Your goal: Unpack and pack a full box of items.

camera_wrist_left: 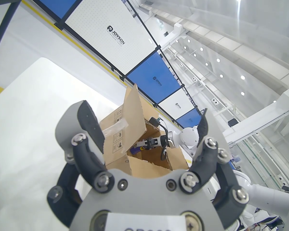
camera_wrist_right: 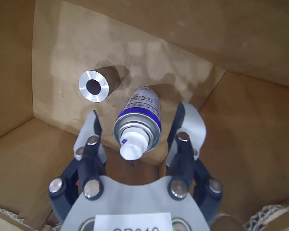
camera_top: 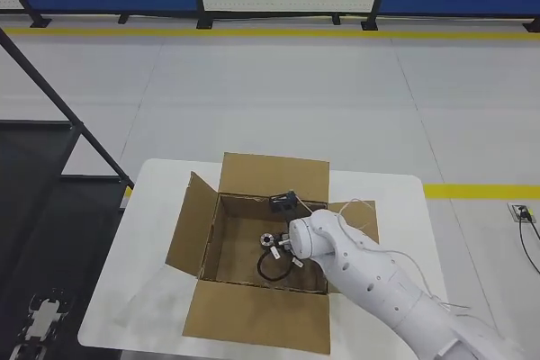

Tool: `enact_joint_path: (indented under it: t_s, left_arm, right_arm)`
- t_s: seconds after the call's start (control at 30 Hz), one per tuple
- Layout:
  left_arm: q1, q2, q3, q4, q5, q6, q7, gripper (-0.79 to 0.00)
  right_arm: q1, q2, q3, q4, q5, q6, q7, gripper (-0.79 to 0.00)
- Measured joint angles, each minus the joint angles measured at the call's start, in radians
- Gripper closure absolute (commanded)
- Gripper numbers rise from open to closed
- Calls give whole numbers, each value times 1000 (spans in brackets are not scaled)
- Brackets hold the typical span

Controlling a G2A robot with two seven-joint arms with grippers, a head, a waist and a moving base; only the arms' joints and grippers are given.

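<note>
Straddling spray can [camera_wrist_right: 142,108], seemingly: right gripper [camera_wrist_right: 138,112]

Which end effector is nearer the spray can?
Right. The right end effector is inside the box, open around the spray can; the left end effector is open outside the box.

The right arm [camera_top: 369,274] is stretched forward, its wrist turned downward, the right gripper [camera_wrist_right: 138,109] held with fingers spread apart, while the left gripper [camera_wrist_left: 144,111] is held likewise spread, tilted upward.

Brown box [camera_top: 256,317] — spray can [camera_wrist_right: 140,117] silver, purple band, white nozzle — cylinder [camera_wrist_right: 112,79] silver
</note>
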Motion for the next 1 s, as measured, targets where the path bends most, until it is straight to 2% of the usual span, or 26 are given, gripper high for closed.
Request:
enact_joint_path:
  t_s: [0.17,0.27,0.37,0.53,0.6,0.73,0.87,0.93,1.0]
  left_arm:
    - [0,0,0,0,0,0,0,-785]
    - [0,0,0,0,0,0,0,-785]
    - [0,0,0,0,0,0,0,-785]
    - [0,0,0,0,0,0,0,-785]
    - [0,0,0,0,0,0,0,-785]
    - [0,0,0,0,0,0,0,-785]
    - [0,0,0,0,0,0,0,-785]
    - [0,0,0,0,0,0,0,-785]
    - [0,0,0,0,0,0,0,-785]
  right_arm:
    - [-13,-2,26,-36,-13,7,-39,0]
    - [-43,15,54,-122,-62,46,-45,0]
    - [-99,46,95,-271,-146,92,-12,0]
    - [-261,113,217,-629,-344,194,9,0]
    - [-356,136,289,-791,-415,245,-34,0]
    - [-527,160,422,-1028,-513,340,-147,0]
    - [-680,169,562,-1159,-538,440,-277,0]
    - [-742,171,646,-1160,-525,487,-309,0]
    - [-776,174,731,-1120,-495,496,-289,0]
